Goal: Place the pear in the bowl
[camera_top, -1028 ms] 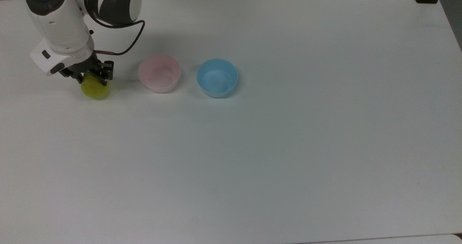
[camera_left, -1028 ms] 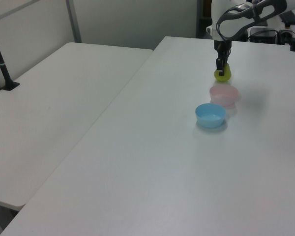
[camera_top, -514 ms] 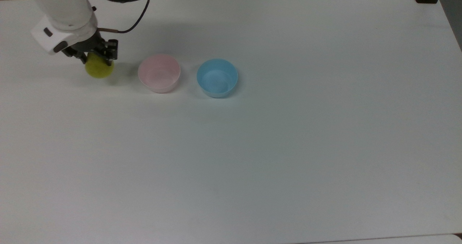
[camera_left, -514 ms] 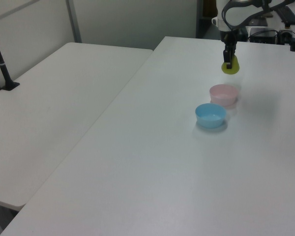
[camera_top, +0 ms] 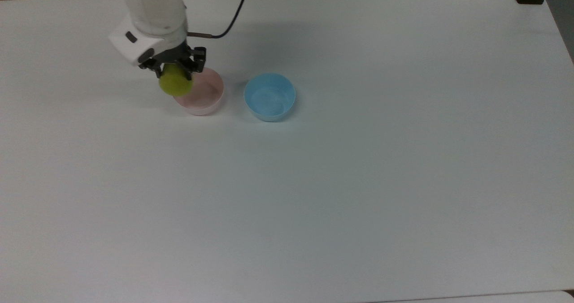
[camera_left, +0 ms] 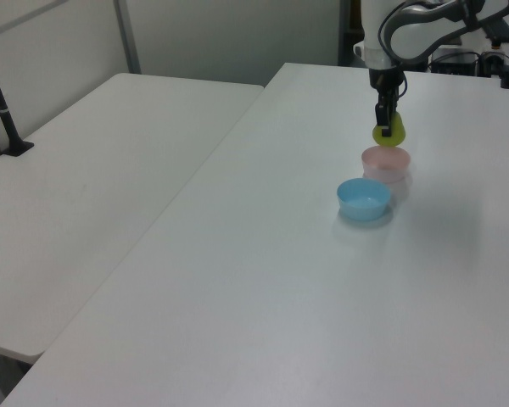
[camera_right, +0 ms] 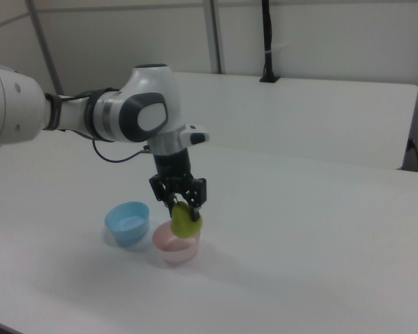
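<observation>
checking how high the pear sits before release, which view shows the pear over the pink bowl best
The right view: the pear hangs from the end effector just above the pink bowl, seen side-on. The top view has the pear overlapping the bowl's rim; the left view shows it small and far.

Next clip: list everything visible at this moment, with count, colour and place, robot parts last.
pear: one, yellow-green, held in the air over the top view's left rim of the pink bowl.
pink bowl: one, pale pink, on the table, beside the blue bowl.
blue bowl: one, light blue, on the table, at the top view's right of the pink bowl.
table: one, white, bearing both bowls.
second table: one, white, at the left view's left.
arm: one, white and dark grey.
pincer: one, black, shut on the pear.
</observation>
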Controlling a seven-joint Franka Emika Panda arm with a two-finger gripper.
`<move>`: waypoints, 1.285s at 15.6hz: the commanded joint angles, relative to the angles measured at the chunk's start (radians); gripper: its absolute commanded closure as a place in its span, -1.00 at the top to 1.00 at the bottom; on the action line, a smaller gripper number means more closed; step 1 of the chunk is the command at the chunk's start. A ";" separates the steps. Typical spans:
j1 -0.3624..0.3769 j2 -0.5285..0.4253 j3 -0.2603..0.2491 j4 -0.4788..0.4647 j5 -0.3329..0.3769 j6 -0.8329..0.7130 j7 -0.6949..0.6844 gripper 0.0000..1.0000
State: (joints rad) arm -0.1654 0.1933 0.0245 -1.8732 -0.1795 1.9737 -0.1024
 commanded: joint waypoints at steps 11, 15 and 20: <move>0.066 0.018 -0.009 -0.057 0.000 0.048 0.079 -0.23; 0.066 0.021 -0.009 -0.057 0.000 0.066 0.081 0.36; 0.067 -0.005 -0.009 -0.040 0.000 0.031 0.082 1.00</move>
State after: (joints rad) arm -0.1107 0.2259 0.0243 -1.9115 -0.1795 2.0179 -0.0406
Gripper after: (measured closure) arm 0.211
